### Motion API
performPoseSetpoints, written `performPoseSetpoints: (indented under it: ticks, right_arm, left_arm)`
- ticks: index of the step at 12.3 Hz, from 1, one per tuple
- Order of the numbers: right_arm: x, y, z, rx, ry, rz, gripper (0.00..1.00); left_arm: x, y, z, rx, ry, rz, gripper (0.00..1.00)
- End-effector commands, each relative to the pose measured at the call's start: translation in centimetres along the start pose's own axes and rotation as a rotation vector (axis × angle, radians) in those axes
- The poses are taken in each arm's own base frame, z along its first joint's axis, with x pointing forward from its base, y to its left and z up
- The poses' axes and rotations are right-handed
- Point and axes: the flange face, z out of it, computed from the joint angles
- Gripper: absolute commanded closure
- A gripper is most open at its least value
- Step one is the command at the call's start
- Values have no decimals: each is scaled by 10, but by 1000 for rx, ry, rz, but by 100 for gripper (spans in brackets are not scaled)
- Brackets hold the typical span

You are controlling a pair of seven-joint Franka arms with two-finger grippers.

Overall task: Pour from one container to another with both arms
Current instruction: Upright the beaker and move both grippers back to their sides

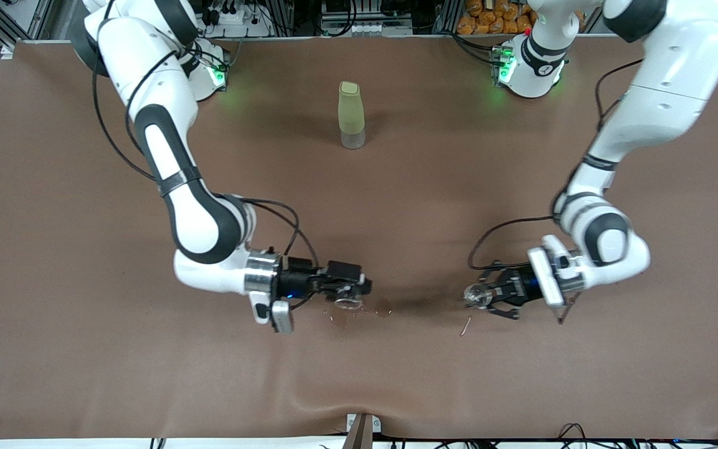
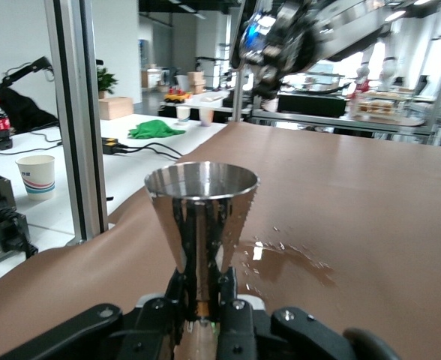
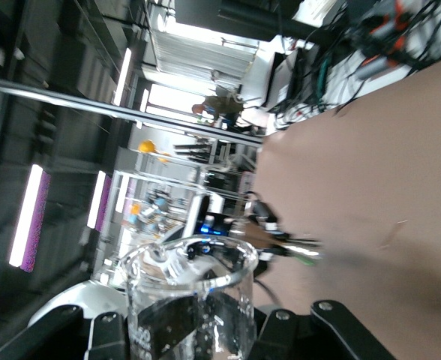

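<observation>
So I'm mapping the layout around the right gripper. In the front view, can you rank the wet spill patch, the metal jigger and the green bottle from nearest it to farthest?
From the right gripper, which grips the glass cup:
1. Wet spill patch, on the table just beside it, toward the left arm's end.
2. Metal jigger, in the left gripper, farther toward that end.
3. Green bottle, standing up near the robots' bases.

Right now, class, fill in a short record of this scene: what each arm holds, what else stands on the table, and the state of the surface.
Left gripper: shut on the small shiny silver hourglass jigger, upright
Right gripper: shut on the tiny clear glass cup
Also standing: tall pale-green bottle, farther from the front camera, between the arms' bases
Brown table cover: wet patches between the grippers
</observation>
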Motion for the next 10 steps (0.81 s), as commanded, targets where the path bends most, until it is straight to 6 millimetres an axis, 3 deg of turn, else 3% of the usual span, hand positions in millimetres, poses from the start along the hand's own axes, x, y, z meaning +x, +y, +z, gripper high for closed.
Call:
performPoseSetpoints:
  ticks: [1, 3, 6, 10]
  right_arm:
    - [14, 12, -44, -30, -42, -147, 100]
    - [21, 36, -83, -71, -61, -243, 100]
    - [25, 85, -172, -79, -134, -397, 100]
    - [22, 137, -267, -128, -198, -613, 100]
  left_arm:
    - [-4, 5, -48, -71, 6, 29, 100]
    - [-20, 3, -97, -102, -6, 33, 100]
    - [-50, 6, -157, -137, -20, 33, 100]
    - [-114, 20, -191, -127, 27, 79, 100]
